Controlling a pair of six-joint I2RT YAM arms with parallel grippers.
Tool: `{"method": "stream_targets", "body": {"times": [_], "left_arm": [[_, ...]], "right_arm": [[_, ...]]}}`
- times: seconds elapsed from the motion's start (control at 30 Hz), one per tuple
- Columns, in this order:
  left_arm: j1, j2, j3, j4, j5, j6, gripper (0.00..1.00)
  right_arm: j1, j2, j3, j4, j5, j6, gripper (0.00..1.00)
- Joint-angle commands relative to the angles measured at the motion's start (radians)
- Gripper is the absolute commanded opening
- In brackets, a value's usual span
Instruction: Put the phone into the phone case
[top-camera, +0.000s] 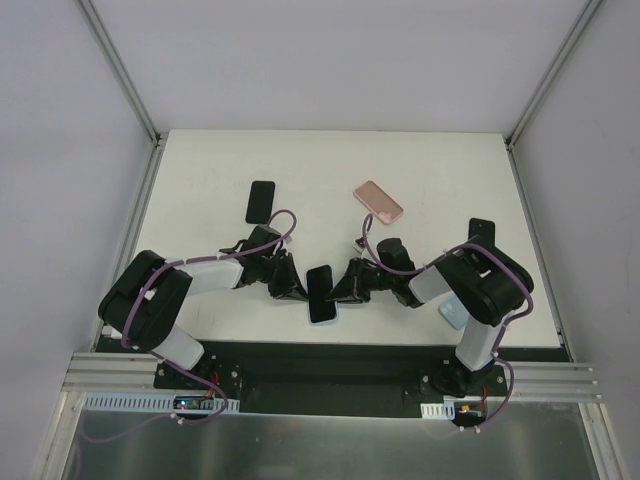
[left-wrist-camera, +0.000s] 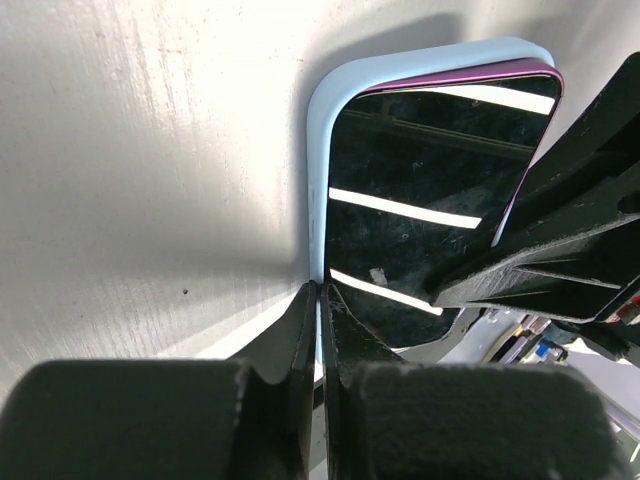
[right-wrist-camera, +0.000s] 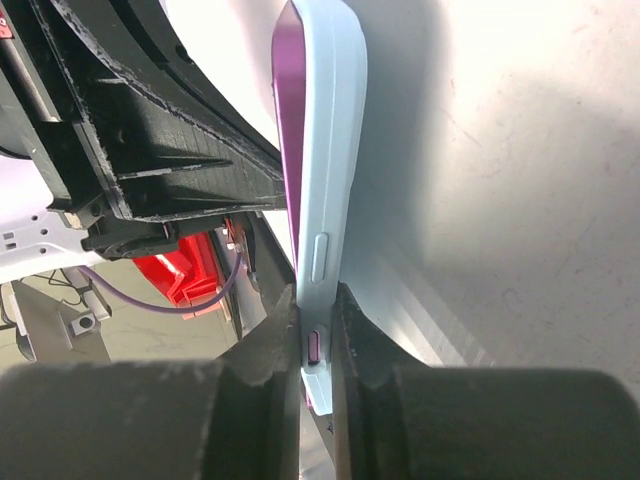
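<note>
My left gripper (left-wrist-camera: 320, 296) is pinched shut on the thin rim of the light-blue phone case (left-wrist-camera: 316, 150). My right gripper (right-wrist-camera: 316, 330) is clamped narrow on the case's opposite long side, by the side buttons.

The left wrist camera shows the phone (left-wrist-camera: 430, 190) face on: dark glass with bright strip reflections, and a purple edge standing proud of the case at the far corner. The right wrist camera shows only the side profile, a purple strip against the blue wall.

Only the overhead view takes in the whole white worktop (top-camera: 200, 180) and the grey walls (top-camera: 300, 60). From the cased phone, a black slab (top-camera: 261, 201) lies at 11 o'clock and a pink slab (top-camera: 378, 201) at 1 o'clock.

The phone sits at the middle of the worktop's near edge, screen up, with its long axis running roughly 12 to 6.
</note>
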Motion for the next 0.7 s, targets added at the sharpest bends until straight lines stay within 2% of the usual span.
{"method": "stream_targets", "body": {"times": [0.0, 0.03, 0.07, 0.17, 0.33, 0.5, 0.67], "left_arm": [[-0.008, 0.002, -0.03, -0.02, -0.019, -0.002, 0.0], [-0.008, 0.002, -0.03, -0.02, -0.019, -0.002, 0.0], [-0.008, 0.002, -0.03, -0.02, -0.019, -0.002, 0.0], [-0.008, 0.002, -0.027, -0.02, -0.022, -0.003, 0.0], [-0.008, -0.002, -0.025, -0.018, -0.024, -0.008, 0.0], [-0.008, -0.012, -0.03, -0.02, -0.03, -0.011, 0.0], [-0.008, -0.005, -0.028, -0.02, -0.027, -0.013, 0.0]], "right_arm": [[0.018, -0.01, 0.028, 0.034, -0.022, 0.003, 0.09], [0.018, -0.013, 0.032, 0.026, -0.029, 0.0, 0.15], [0.017, -0.024, 0.033, 0.023, -0.035, -0.003, 0.28], [0.017, -0.045, 0.035, 0.02, -0.06, 0.001, 0.41], [0.024, -0.07, 0.038, -0.029, -0.066, -0.016, 0.42], [0.033, -0.064, 0.05, -0.107, -0.058, -0.048, 0.39], [0.061, -0.087, 0.053, -0.129, -0.068, -0.052, 0.45]]}}
